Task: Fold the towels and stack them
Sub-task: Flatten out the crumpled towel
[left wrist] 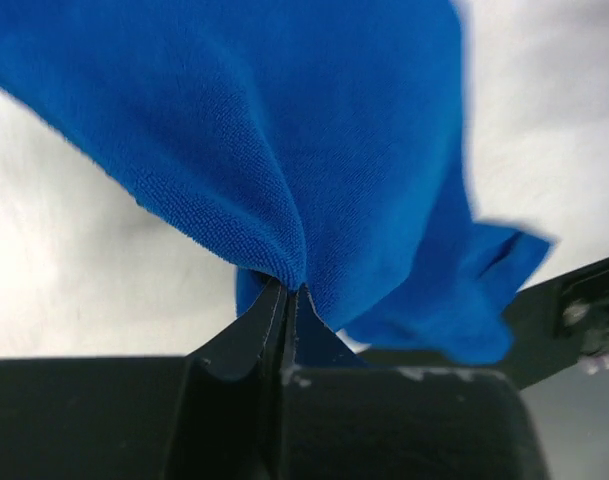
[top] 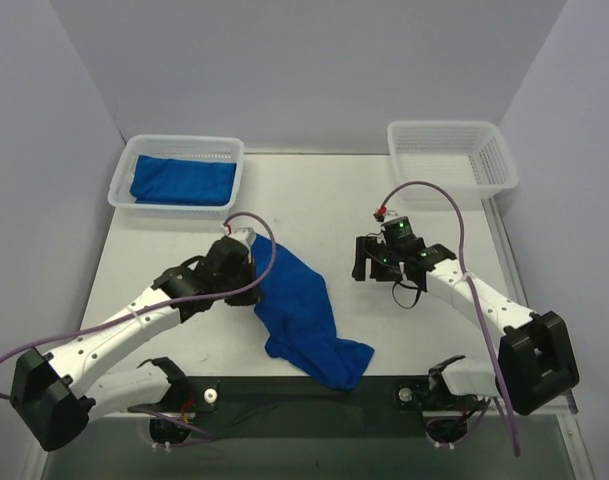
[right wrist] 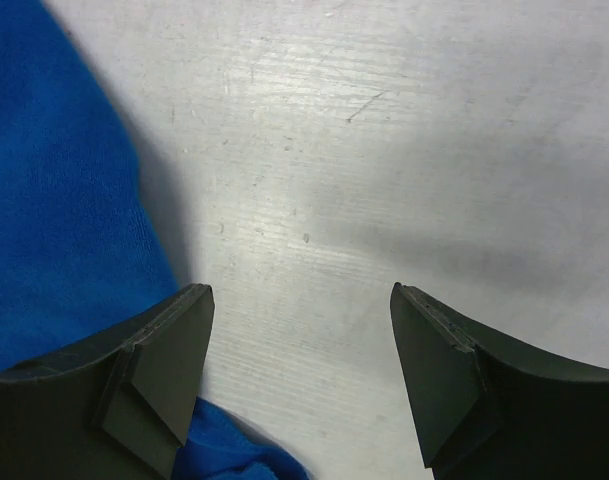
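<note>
Left tool [left wrist: 284, 288] tight on towel [left wrist: 314, 130]

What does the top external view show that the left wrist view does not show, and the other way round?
Only the top external view shows the left basket with a folded towel inside, the right basket, and the right hand, which is open. Only the left wrist view shows from close by how the left hand is shut on a pinched fold of the loose towel. Both views show that loose towel and the white table.
</note>
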